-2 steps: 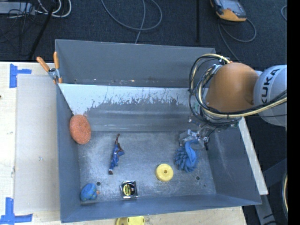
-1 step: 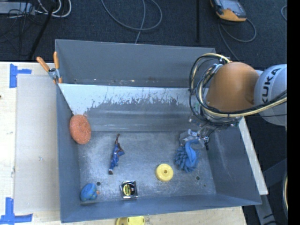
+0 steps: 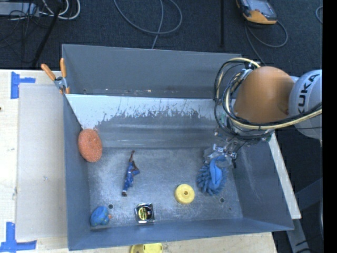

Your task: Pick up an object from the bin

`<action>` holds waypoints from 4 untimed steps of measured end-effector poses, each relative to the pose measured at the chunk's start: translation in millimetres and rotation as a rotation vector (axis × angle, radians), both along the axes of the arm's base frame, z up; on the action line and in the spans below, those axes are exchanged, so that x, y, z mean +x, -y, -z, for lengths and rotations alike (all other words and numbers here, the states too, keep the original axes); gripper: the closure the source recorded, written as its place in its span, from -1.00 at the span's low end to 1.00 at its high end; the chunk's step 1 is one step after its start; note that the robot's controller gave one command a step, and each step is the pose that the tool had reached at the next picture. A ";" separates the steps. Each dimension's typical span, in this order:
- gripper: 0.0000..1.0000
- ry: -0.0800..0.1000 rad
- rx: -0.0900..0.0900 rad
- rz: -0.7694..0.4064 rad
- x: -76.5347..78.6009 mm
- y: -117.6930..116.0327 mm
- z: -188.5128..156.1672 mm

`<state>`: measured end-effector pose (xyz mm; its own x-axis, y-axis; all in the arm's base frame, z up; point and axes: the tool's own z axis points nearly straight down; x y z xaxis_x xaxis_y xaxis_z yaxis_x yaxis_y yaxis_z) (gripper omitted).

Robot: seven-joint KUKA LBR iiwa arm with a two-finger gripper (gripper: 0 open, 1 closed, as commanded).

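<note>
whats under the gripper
A crumpled blue cloth, beside the yellow disc. Its top end is covered by the gripper, so contact cannot be seen.

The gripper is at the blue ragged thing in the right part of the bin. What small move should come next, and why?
Probably a small move down, toward the middle of the blue ragged thing. The gripper sits at its upper end, so a grasp there may slip. The yellow round piece lies apart from it.

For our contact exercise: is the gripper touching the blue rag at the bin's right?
Cannot tell. The camera view shows the gripper at the upper end of the blue rag, overlapping it, but neither contact nor a gap is plain.
</note>
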<state>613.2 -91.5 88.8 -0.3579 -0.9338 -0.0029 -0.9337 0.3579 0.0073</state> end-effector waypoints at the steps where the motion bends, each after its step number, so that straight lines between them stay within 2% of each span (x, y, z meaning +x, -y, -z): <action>1: 1.00 0.000 -0.002 0.000 -0.1 -0.1 -21.9; 4: 1.00 0.010 -0.004 0.003 2.4 0.1 -72.7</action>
